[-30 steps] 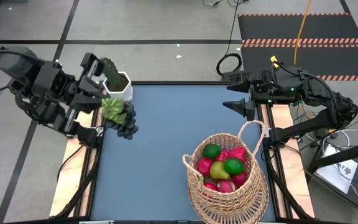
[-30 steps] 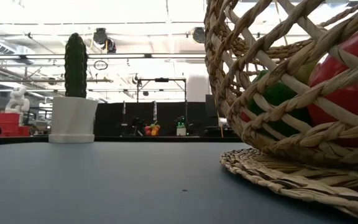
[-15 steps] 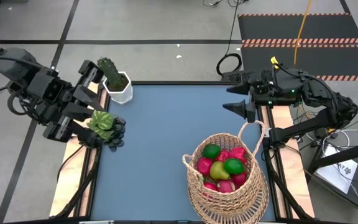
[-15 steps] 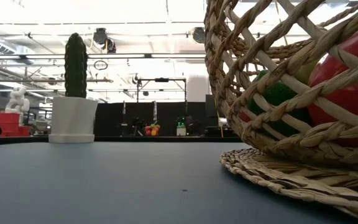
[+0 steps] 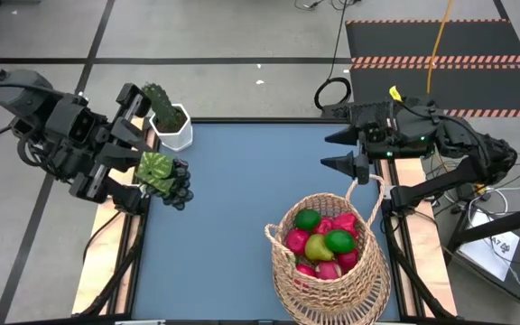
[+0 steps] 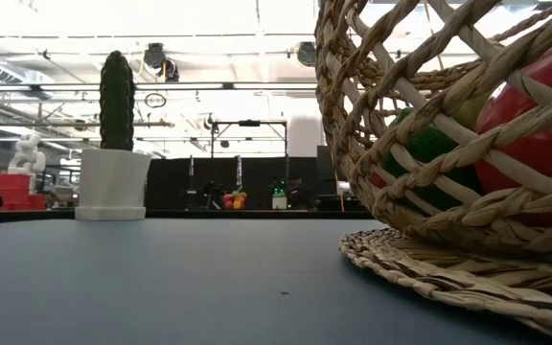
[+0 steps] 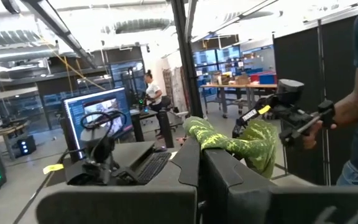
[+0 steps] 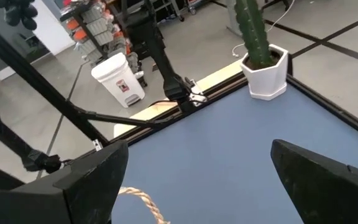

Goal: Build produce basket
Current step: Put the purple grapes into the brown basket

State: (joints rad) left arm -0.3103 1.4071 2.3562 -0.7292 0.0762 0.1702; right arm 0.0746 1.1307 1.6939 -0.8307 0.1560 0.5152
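Note:
The tan woven basket [image 5: 328,271] stands at the table's near right with its loop handle [image 5: 369,187] up. It holds produce: green limes [image 5: 307,218], a yellow pear [image 5: 319,247] and red apples [image 5: 296,240]. In the low view the basket [image 6: 448,144] fills the right. My left gripper [image 5: 149,168] is high over the table's left edge, shut on a dark grape bunch [image 5: 178,187] with green leaves. My right gripper [image 5: 338,151] hovers open above the far right, just beyond the handle, holding nothing. My left gripper pinches the green leaves [image 7: 224,144] at the top of the grape bunch between its two shut fingers [image 7: 188,163]. The fingers reach about level, from the table's left side. The dark grapes [image 5: 178,187] hang off the leaves, lifted clear of the table.
A green cactus in a white pot [image 5: 171,123] stands at the far left corner, close behind my left gripper, and shows again in the low view [image 6: 113,182]. The blue tabletop [image 5: 242,199] lies bare between the pot and the basket. A person's hand [image 7: 347,112] holds a device beyond the table.
The grape bunch in my left gripper has swung a little toward the table's left edge and partly back, still lifted clear. My right gripper has swung slightly toward the near edge, closer to the basket handle, rolling a little and staying open.

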